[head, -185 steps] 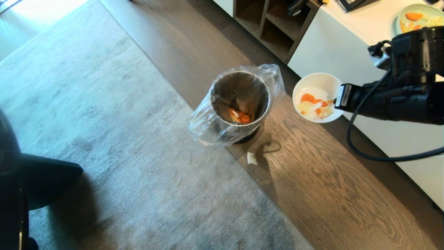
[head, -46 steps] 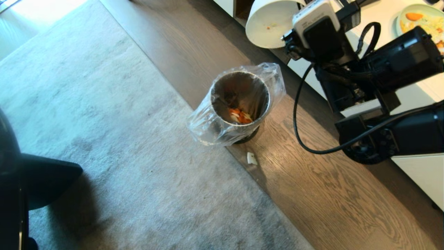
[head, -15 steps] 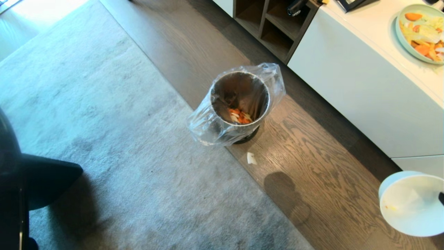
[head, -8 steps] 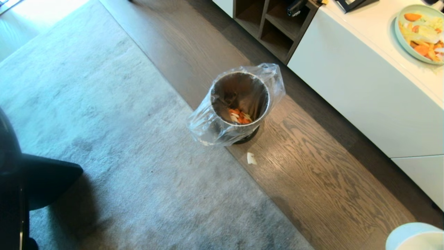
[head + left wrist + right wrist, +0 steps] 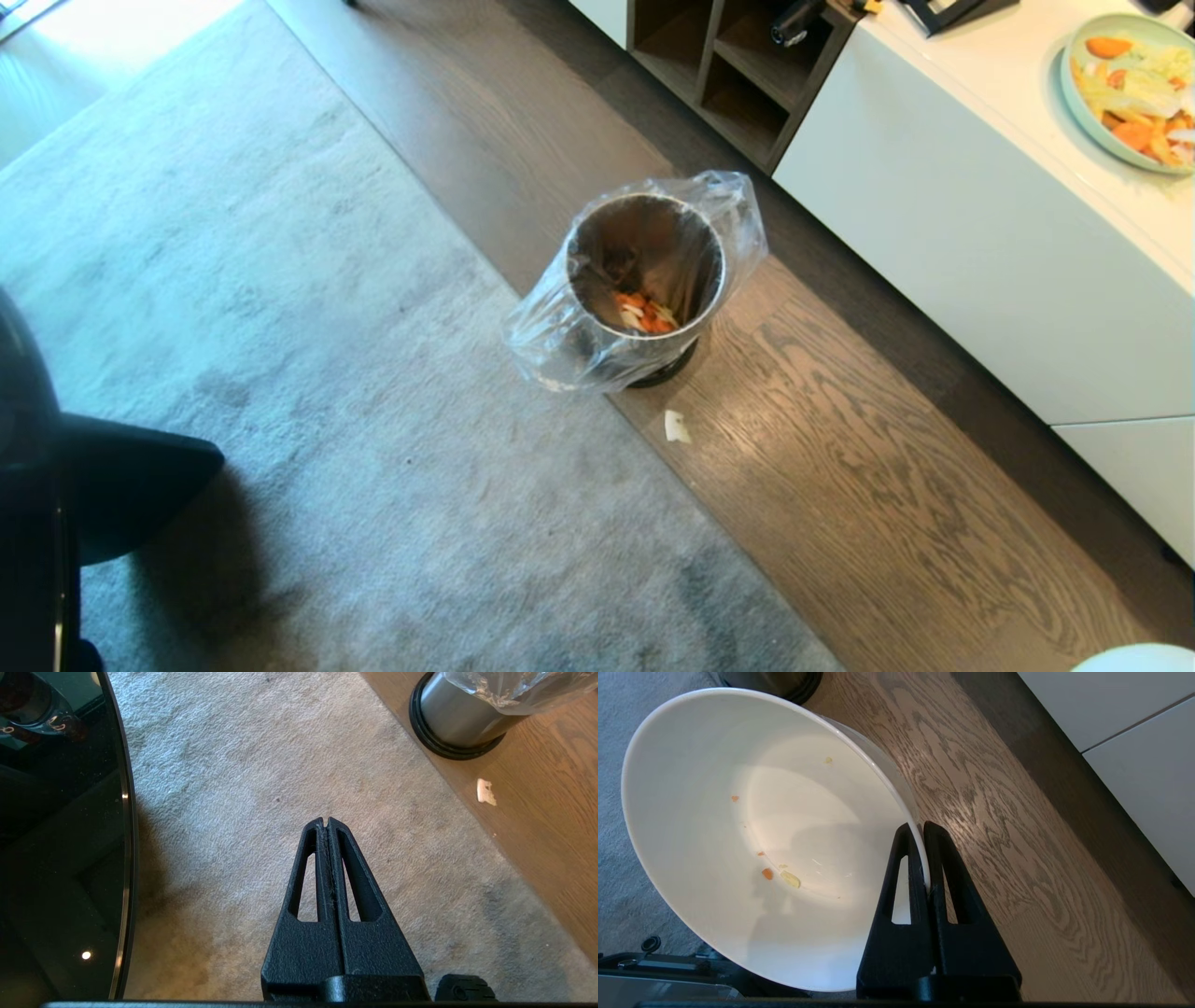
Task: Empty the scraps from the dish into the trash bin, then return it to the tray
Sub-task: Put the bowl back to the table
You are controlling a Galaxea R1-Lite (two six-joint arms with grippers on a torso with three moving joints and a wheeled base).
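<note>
**A:** The dish (image 5: 738, 826) — where is it sitting in your grip right now?

**B:** I'm holding it by the rim in my right gripper (image 5: 923, 828), low at my right side over the wooden floor (image 5: 840, 485). From my head camera only a sliver of it is peeking in at the bottom right corner.

**A:** How far along are you judging the job to be?

**B:** I'm reading the emptying as done. The scraps (image 5: 644, 313) are lying at the bottom of the trash bin (image 5: 644, 280), inside its clear liner bag (image 5: 551, 345). Only a few tiny orange and pale crumbs are clinging to the inside of the bowl. One pale piece (image 5: 676, 426) is lying on the boards just beside the bin. What's left is taking the bowl to the tray, and I'm not seeing the tray in any view.

**A:** And the fingers?

**B:** The right ones are pinching tight, one inside the wall and one outside, with nothing but the thin rim between them. My left gripper (image 5: 328, 822) is hanging over the grey carpet (image 5: 280, 765) near the edge of the black round table (image 5: 60, 835), its fingers pressed together and carrying nothing.
</note>
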